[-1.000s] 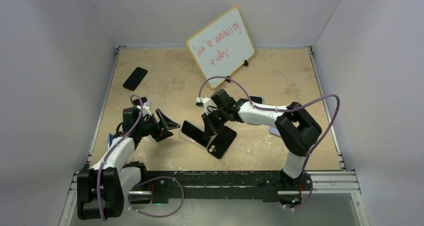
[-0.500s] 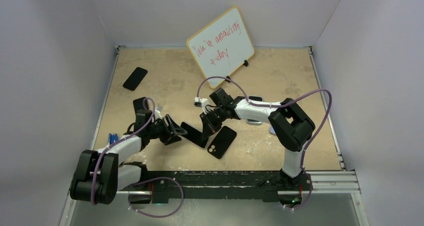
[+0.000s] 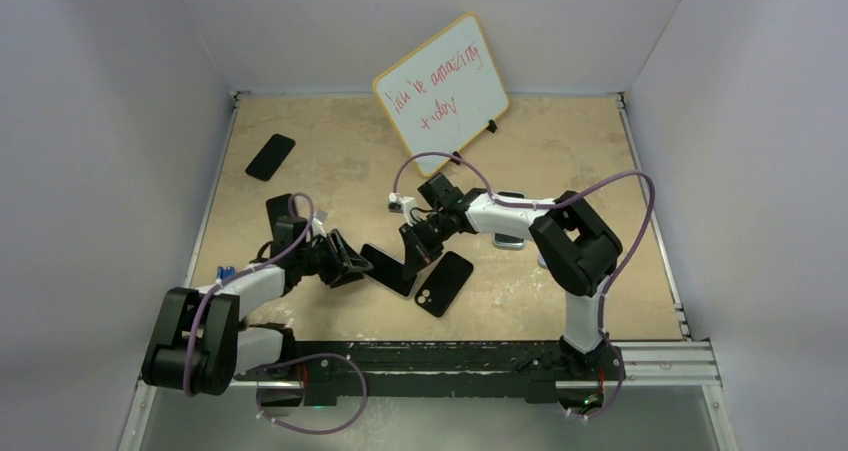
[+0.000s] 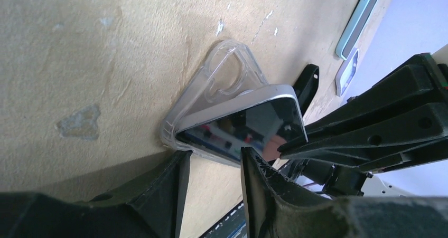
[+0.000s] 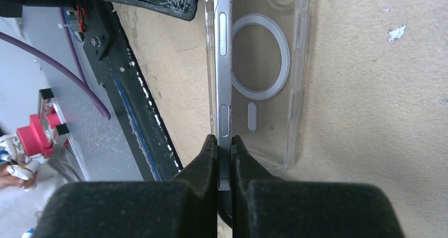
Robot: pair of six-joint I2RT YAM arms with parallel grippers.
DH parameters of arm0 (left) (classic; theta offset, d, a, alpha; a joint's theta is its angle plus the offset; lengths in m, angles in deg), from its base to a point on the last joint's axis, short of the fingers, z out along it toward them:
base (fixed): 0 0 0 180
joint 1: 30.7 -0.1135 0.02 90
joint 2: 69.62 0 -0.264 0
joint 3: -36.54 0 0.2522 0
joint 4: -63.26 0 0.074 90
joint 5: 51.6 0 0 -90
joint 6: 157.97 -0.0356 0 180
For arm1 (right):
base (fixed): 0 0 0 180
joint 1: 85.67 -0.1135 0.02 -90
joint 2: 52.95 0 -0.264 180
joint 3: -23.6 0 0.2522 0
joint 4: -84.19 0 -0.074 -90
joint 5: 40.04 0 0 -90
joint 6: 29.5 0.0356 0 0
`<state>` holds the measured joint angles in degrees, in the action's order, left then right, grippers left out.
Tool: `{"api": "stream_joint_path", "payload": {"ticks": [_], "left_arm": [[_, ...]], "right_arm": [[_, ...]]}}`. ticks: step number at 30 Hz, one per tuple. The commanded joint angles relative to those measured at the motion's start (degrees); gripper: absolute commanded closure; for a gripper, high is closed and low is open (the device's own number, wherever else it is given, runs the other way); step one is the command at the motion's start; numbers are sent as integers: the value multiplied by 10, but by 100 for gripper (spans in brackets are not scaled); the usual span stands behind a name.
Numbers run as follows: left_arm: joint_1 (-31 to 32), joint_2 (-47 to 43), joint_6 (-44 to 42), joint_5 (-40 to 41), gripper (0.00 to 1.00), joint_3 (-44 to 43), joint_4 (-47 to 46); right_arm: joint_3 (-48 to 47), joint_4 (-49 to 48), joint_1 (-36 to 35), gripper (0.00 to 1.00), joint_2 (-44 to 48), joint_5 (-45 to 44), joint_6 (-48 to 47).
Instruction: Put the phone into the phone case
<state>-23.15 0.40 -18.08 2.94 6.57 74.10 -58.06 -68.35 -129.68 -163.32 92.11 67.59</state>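
The phone lies mid-table, dark screen up. In the left wrist view the phone is tilted, its lower end sitting in the clear phone case flat on the table and its other end raised. My right gripper is shut on the phone's silver side edge, beside the clear case with its ring. My left gripper stands open at the near corner, one fingertip against the case rim, the other over the screen. From above, the left gripper and the right gripper flank the phone.
A black case with camera holes lies just right of the phone. Another black phone lies at the far left. A whiteboard stands at the back. Light-coloured cases lie under the right arm. The black front rail edges the table.
My left gripper has moved right up to the phone's near corner and its jaws have narrowed. My right gripper keeps its hold and has shifted slightly.
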Motion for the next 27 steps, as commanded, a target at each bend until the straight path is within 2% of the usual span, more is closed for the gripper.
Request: {"api": "stream_joint_path", "payload": {"ticks": [1, 6, 11, 19, 22, 27], "left_arm": [[3, 16, -38, 61, 58, -41, -47], [3, 13, -53, 72, 60, -52, -27], [3, 15, -62, 70, 60, -53, -23], [3, 23, -81, 60, 60, -73, -2], [3, 31, -92, 61, 60, -78, 1], [3, 61, -97, 51, 59, -85, -11]], "right_arm": [[-2, 19, -20, 93, -25, -58, 34], [0, 10, -18, 79, -5, -103, 66], [-3, 10, -17, 74, 19, -130, 78], [5, 50, -17, 51, 84, -179, 104], [-9, 68, -17, 50, 87, -208, 102], [-28, 65, -17, 56, 67, -230, 106]]}}
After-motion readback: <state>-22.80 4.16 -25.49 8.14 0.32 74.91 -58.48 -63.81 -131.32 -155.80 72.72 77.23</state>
